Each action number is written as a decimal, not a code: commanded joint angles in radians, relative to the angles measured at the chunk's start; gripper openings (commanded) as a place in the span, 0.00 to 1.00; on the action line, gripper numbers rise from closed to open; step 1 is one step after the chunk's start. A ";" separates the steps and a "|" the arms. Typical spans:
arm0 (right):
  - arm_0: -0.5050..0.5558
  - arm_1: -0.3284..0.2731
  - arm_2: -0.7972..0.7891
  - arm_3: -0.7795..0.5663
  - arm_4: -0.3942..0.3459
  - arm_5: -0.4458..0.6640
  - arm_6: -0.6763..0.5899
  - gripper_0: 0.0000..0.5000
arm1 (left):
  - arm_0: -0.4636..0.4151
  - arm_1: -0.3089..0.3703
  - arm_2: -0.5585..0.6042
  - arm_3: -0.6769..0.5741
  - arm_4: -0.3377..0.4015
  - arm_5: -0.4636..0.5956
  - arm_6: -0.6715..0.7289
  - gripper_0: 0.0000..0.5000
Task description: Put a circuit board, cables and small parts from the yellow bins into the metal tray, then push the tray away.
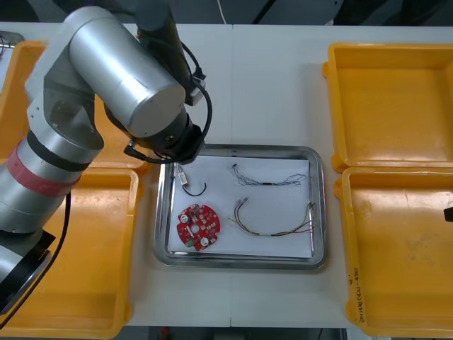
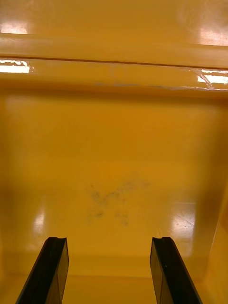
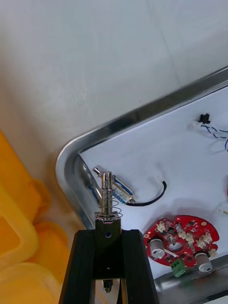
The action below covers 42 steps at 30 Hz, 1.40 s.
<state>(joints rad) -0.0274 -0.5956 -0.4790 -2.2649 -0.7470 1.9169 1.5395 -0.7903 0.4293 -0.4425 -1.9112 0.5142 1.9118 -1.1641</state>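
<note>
Now left tool (image 3: 108,232) pinches small metal part (image 3: 109,204) over tray (image 3: 142,114) beside black cable (image 3: 156,195); right tool (image 2: 109,241) spread over bin (image 2: 114,142).

Red circuit board (image 1: 199,227), perhaps blue-white cable (image 1: 266,180)

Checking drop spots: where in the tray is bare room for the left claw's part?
The left claw, shut on a small metal part, hangs over the tray corner by the black cable. Free: the strip between the red and yellow cable and the near rim. Also free: around the blue and white cable.
</note>
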 commanded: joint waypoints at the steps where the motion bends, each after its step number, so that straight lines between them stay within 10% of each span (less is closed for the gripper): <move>1: 0.020 -0.032 -0.033 -0.030 -0.012 0.003 -0.038 1.00 | 0.036 -0.026 -0.068 -0.035 -0.029 -0.039 0.182 0.00; 36: 0.023 -0.032 -0.029 -0.030 -0.018 0.003 -0.059 1.00 | 0.095 -0.024 -0.280 0.115 -0.146 -0.332 0.308 0.01; 38: 0.023 -0.032 -0.029 -0.030 -0.018 0.003 -0.059 1.00 | 0.097 -0.023 -0.280 0.115 -0.148 -0.332 0.314 0.64; 42: 0.023 -0.032 -0.029 -0.030 -0.018 0.003 -0.062 1.00 | 0.095 -0.023 -0.282 0.115 -0.157 -0.338 0.327 1.00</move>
<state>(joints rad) -0.0245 -0.5956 -0.4807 -2.2651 -0.7571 1.9169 1.5119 -0.7031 0.4281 -0.7103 -1.7857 0.3731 1.5882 -0.9301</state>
